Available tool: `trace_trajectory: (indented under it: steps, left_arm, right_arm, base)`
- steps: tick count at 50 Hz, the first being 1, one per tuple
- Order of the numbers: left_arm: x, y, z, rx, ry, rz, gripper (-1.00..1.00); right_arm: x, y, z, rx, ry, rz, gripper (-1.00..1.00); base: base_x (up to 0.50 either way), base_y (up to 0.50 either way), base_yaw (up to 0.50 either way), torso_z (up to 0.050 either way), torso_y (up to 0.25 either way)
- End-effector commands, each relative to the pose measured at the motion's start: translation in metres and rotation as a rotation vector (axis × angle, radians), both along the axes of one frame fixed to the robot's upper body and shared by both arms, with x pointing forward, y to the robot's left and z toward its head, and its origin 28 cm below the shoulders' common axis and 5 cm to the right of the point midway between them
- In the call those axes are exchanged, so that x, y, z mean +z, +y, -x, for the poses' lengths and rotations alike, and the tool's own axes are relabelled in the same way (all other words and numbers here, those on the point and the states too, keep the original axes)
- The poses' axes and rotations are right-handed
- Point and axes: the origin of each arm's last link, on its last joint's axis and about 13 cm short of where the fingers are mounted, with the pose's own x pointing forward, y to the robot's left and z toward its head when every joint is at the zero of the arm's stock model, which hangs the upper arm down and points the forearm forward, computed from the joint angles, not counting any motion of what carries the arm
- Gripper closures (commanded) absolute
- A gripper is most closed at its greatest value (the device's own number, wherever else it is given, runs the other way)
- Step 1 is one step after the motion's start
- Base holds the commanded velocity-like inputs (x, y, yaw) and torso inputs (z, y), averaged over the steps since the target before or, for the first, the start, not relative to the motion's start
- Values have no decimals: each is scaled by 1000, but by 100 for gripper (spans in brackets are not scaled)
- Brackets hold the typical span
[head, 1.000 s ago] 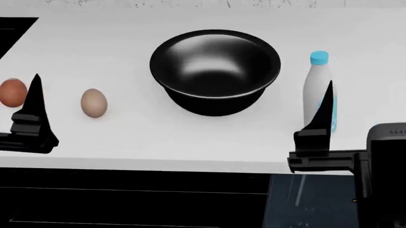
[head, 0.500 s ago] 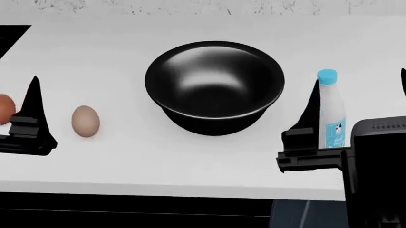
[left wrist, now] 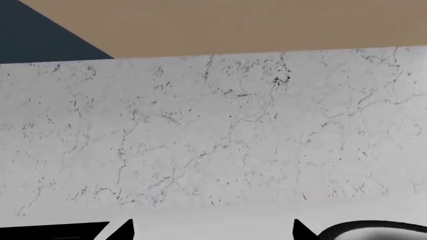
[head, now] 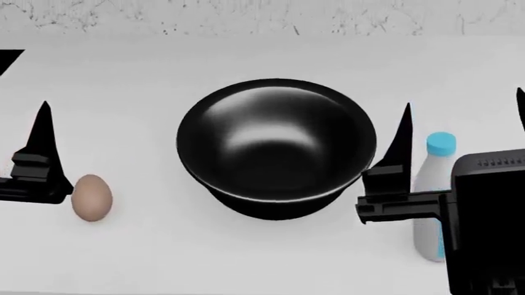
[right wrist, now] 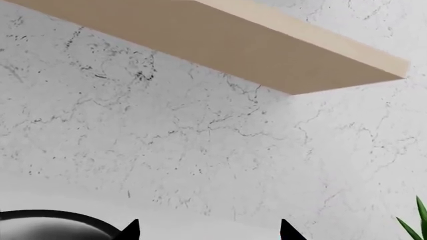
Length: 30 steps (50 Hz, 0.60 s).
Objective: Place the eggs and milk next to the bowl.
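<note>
A: Where's everything on the desk (head: 246, 258)?

B: The bowl (head: 276, 146) sits mid-desk. The milk (head: 433, 195) stands upright just to its right, partly hidden by the right gripper (head: 463, 120). One tan egg (head: 91, 197) lies well to the left of the bowl; the other egg isn't in sight.

A: And the jaws?

B: Right jaws are spread wide, empty, with the bottle's cap showing between the fingers. The left gripper (left wrist: 212, 229) shows two tips set apart in its wrist view, so released too, holding nothing. Its visible finger (head: 38, 161) stands just left of the egg.

A: The wrist cameras?

B: Mostly marble wall (left wrist: 220, 130); a wooden shelf (right wrist: 220, 47), a leaf (right wrist: 415, 225).
</note>
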Motion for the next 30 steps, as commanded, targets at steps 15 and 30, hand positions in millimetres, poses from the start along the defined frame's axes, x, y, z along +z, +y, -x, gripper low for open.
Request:
trace_trajectory:
  steps: [15, 30]
  left_arm:
    - [-1, 3, -4, 2, -11, 17, -100]
    - [-3, 3, -4, 0, -7, 13, -100]
  right_arm:
    - [5, -2, 1, 0, -14, -11, -100]
    - [4, -3, 1, -3, -12, -10, -100]
  base:
    - [258, 0, 0, 0, 1]
    - [258, 0, 0, 0, 1]
